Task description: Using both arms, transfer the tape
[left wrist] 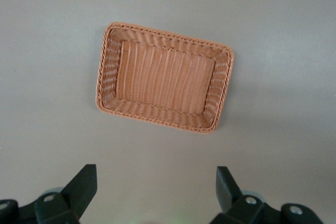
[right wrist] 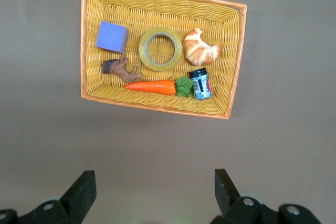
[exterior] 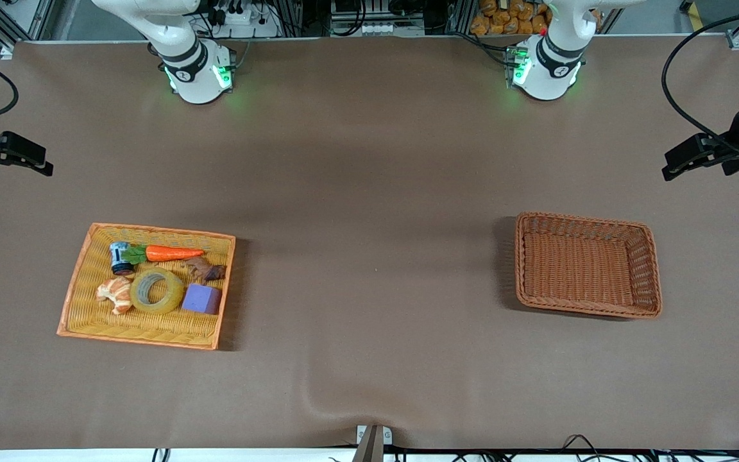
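In the yellow tray (right wrist: 239,45): tape (right wrist: 160,49) between croissant (right wrist: 201,46) and purple block (right wrist: 112,36). Right gripper (right wrist: 152,192) and left gripper (left wrist: 156,192) both spread wide, empty; brown basket (left wrist: 222,87) bare.

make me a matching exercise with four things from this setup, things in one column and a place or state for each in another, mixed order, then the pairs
Things:
1. tape
2. purple block
3. brown basket
4. left claw

Places or states:
A. open, high over the table by the brown basket
B. empty, at the left arm's end of the table
C. lying flat in the yellow tray, between the croissant and the purple block
D. in the yellow tray, beside the tape, nearer the front camera than the brown animal figure

Pairs: 1-C, 2-D, 3-B, 4-A
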### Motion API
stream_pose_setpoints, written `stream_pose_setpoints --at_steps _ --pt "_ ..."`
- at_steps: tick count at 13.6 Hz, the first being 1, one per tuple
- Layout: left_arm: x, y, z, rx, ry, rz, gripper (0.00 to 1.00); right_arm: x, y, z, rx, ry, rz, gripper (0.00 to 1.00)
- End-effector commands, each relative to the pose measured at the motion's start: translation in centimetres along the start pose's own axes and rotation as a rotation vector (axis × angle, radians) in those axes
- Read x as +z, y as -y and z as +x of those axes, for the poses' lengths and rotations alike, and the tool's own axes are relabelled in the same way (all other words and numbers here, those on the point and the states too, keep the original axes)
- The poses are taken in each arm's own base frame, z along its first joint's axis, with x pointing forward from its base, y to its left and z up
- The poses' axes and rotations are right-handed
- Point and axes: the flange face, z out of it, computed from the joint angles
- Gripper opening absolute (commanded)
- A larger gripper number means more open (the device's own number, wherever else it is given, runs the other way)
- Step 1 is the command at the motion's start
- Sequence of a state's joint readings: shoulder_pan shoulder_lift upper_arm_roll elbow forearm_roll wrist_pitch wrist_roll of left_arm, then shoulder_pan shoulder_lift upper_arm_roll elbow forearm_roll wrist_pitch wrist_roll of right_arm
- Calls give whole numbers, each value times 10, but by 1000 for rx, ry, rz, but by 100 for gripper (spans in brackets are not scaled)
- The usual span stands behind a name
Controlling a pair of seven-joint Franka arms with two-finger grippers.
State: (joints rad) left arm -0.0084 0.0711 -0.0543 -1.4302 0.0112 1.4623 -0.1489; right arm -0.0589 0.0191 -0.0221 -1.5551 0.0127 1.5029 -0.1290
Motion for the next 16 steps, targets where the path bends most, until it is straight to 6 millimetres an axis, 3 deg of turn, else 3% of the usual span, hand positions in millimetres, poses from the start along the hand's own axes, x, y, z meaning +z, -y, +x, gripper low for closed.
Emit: stream_pose_setpoints --at_steps 1,6,16 --pt "-4 -6 -11 17 27 20 100 -3 -2 -1 -7 -6 -9 100" --pt "-9 -19 -23 -10 22 26 100 -1 -3 1 -4 -11 -6 100" --pt "2 -16 -13 -10 33 17 100 3 -2 9 5 -40 -9 100"
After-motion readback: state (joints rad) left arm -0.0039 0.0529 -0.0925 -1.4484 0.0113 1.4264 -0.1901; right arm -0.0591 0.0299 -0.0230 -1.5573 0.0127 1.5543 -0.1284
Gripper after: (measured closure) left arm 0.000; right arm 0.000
